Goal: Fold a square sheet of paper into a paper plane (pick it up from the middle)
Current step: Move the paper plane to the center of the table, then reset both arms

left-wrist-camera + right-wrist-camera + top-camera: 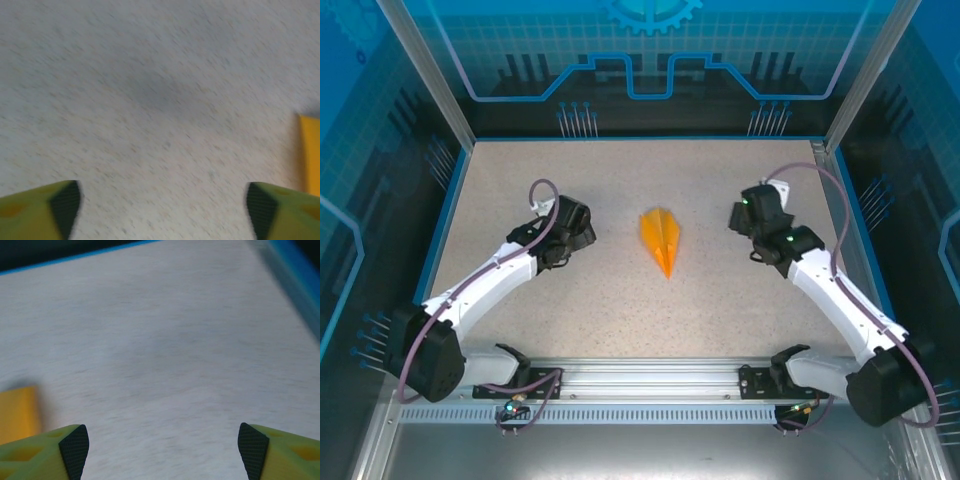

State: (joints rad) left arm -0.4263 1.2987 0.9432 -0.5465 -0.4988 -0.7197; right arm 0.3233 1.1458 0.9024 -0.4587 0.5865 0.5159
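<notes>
Your small orange-yellow paper plane [663, 241], a narrow folded dart with a centre crease, lies flat in the middle of the speckled beige worktop [570, 310], its sharp nose pointing toward the arm bases. It rests between your two arms, touched by neither. Your left claw [162, 202] stands apart, its yellow-green fingers [45, 210] wide at the lower corners of the left wrist view with bare worktop between them; a blurred strip of the orange-yellow paper shows at the right edge, just beside the right-hand finger. Your right claw [163, 445] is likewise spread, nothing between its black-padded tips, and a blurred corner of the plane sits at the lower left of the right wrist view, just above the left-hand finger. Both claws grip nothing.
</notes>
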